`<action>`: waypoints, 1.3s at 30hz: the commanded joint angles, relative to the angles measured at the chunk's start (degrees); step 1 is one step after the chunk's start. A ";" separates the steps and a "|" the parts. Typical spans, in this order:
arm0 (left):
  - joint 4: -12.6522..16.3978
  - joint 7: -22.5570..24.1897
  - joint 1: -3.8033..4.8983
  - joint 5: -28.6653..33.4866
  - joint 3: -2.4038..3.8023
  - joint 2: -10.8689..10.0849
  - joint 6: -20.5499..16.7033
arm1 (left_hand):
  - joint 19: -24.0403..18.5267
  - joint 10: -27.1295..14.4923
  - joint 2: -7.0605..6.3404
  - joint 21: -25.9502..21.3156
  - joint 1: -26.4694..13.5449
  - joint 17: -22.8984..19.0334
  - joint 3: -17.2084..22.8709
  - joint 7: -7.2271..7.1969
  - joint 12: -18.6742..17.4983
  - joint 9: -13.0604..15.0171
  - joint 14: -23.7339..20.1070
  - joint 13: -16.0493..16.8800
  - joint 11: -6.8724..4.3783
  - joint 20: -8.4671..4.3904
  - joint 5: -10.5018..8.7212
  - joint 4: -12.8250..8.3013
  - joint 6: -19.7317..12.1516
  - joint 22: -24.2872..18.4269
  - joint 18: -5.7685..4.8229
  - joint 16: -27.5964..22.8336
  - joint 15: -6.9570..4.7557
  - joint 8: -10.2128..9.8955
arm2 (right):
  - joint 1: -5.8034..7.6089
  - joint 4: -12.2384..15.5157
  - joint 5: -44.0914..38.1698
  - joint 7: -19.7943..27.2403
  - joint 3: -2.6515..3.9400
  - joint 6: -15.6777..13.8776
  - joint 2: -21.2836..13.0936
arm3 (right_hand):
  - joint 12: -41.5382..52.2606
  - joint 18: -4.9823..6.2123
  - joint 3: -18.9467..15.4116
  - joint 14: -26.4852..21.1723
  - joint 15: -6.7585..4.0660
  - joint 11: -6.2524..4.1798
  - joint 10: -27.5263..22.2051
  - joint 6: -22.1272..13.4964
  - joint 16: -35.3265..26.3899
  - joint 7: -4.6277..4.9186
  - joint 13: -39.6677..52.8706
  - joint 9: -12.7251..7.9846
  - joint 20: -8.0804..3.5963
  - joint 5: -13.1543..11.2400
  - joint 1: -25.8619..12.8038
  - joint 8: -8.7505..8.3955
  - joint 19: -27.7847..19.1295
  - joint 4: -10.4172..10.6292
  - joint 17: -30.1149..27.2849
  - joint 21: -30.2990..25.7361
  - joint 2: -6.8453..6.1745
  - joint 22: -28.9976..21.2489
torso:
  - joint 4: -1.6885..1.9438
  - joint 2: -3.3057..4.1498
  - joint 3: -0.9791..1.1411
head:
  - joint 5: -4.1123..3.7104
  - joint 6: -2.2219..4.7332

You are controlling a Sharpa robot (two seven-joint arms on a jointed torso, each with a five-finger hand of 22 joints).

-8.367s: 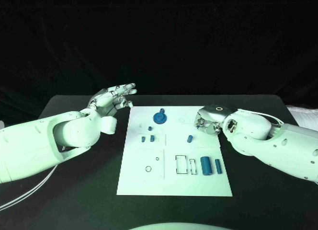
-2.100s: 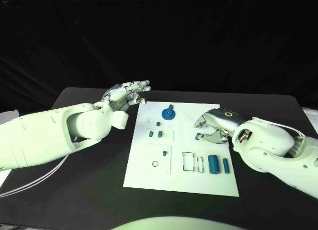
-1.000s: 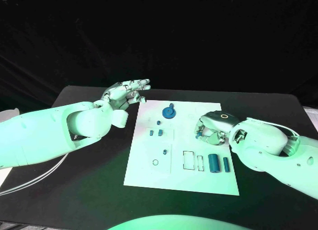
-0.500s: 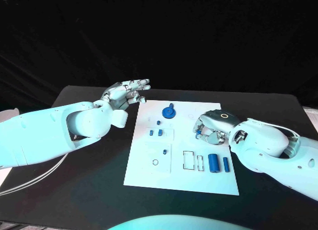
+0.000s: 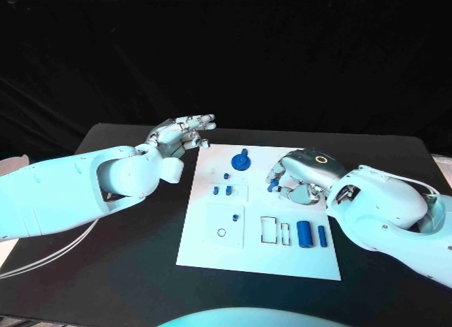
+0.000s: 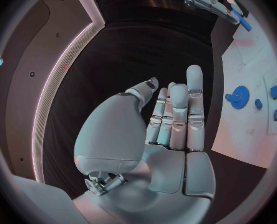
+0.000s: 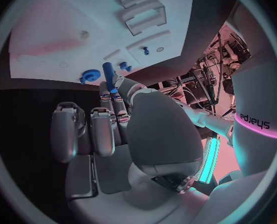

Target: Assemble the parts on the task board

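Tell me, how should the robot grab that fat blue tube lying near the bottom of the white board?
Probably across its middle, from straight above. The fat blue tube lies flat on the task board, long sides bare, with a thinner blue rod close beside it, so fingers should slip down either side of the round body, carefully.

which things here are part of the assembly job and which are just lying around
Part of the job: task board; blue peg pinched by the right hand; gear; two cylinders; small blue pieces.

Lying about: cable on the black table; the left hand holds nothing.
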 commanded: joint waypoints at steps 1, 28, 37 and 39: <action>0.22 0.73 0.03 -0.28 0.03 0.17 0.73 | 0.07 -0.46 0.57 -0.38 -0.18 -0.05 -0.05 -0.08 0.37 -0.01 -0.29 0.05 0.09 0.38 -0.23 -0.41 -0.49 -0.08 0.59 0.34 0.01 0.35 | -0.51 1.26 0.39 0.32 0.03 -0.81 1.27 | -0.09 0.83 0.40 3.57 -0.32 -1.83 2.36 0.45 0.10 -0.05 0.07 0.04 -0.29 0.22 1.23 0.09 0.07 -0.14 2.03 -0.09 0.75 0.02 | 0.12 0.08 0.00 | 0.10 0.00; 0.52 1.12 0.04 -0.28 0.03 0.60 0.36 | 0.11 -0.54 0.71 -0.39 -0.10 0.02 -0.05 -0.12 0.72 0.02 -0.25 0.12 0.05 0.39 -0.19 -0.54 -0.48 -0.10 0.61 0.49 -0.01 0.51 | -7.47 -4.04 0.16 3.78 -2.14 1.32 13.80 | -0.91 0.87 1.26 3.53 -0.19 -1.58 2.27 0.19 0.04 0.26 0.03 0.04 -0.26 0.25 1.16 -0.37 -0.03 -0.91 1.91 -0.28 0.55 -0.23 | 0.18 0.10 0.02 | 2.07 -1.42; 0.42 1.01 0.04 -0.28 0.03 0.67 0.49 | 0.11 -0.54 0.71 -0.39 -0.10 0.02 -0.05 -0.12 0.72 0.02 -0.25 0.12 0.05 0.39 -0.19 -0.54 -0.48 -0.10 0.61 0.49 -0.01 0.51 | -7.71 -5.40 -0.01 3.72 -2.46 2.54 14.00 | -0.95 0.86 1.31 3.53 -0.17 -1.56 2.28 0.18 0.04 0.28 0.04 0.05 -0.25 0.26 1.14 -0.40 -0.01 -0.95 1.89 -0.26 0.55 -0.20 | 0.11 0.09 0.01 | 2.12 -1.54; 0.41 1.00 0.04 -0.28 0.03 0.67 0.50 | 0.11 -0.54 0.71 -0.39 -0.10 0.02 -0.05 -0.12 0.72 0.02 -0.25 0.12 0.05 0.39 -0.19 -0.54 -0.48 -0.10 0.61 0.49 -0.01 0.51 | -7.76 -5.45 0.21 3.89 -2.51 2.92 14.03 | -0.96 0.86 1.32 3.53 -0.17 -1.55 2.31 0.20 0.04 0.29 0.05 0.05 -0.25 0.25 1.09 -0.40 -0.02 -0.95 1.90 -0.27 0.54 -0.22 | 0.09 0.10 0.04 | 2.15 -1.58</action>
